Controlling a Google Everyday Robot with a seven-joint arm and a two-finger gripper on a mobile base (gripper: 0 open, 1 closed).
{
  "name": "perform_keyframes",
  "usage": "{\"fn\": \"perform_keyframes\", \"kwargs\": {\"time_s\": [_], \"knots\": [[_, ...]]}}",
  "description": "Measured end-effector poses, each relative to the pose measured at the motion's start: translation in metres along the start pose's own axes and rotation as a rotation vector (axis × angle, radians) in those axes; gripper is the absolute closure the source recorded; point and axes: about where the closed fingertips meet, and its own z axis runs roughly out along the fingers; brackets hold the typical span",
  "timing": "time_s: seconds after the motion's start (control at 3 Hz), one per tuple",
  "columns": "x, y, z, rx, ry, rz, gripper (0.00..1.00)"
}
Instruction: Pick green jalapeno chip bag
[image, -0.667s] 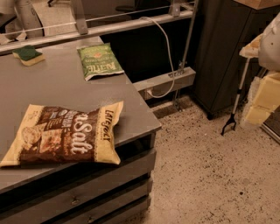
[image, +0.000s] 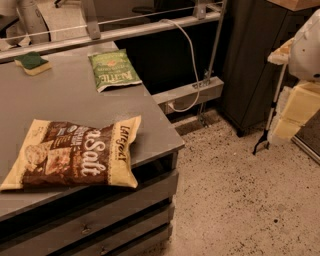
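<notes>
Green jalapeno chip bag (image: 114, 70): lying flat near the desk's (image: 65, 102) far right edge, not yet grasped. End effector (image: 294, 116): hanging over the floor at right, well apart from the bag; spread wide open. Approach, grasp and lift are pending.

Office-like workspace: grey counter (image: 65, 95), speckled floor (image: 235, 200), cable (image: 191, 55); claw (image: 292, 117) at right edge

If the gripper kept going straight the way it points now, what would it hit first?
Probably the speckled floor, though depth is unclear. The gripper hangs at the right, beside the dark cabinet, pointing down, far from the green jalapeno chip bag on the table.
</notes>
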Motion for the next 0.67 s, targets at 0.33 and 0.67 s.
{"fn": "perform_keyframes", "kwargs": {"time_s": [0.33, 0.67], "knots": [[-0.026, -0.028, 0.027, 0.015, -0.088, -0.008, 0.00], [-0.072, -0.074, 0.069, 0.030, -0.227, -0.007, 0.00]]}}
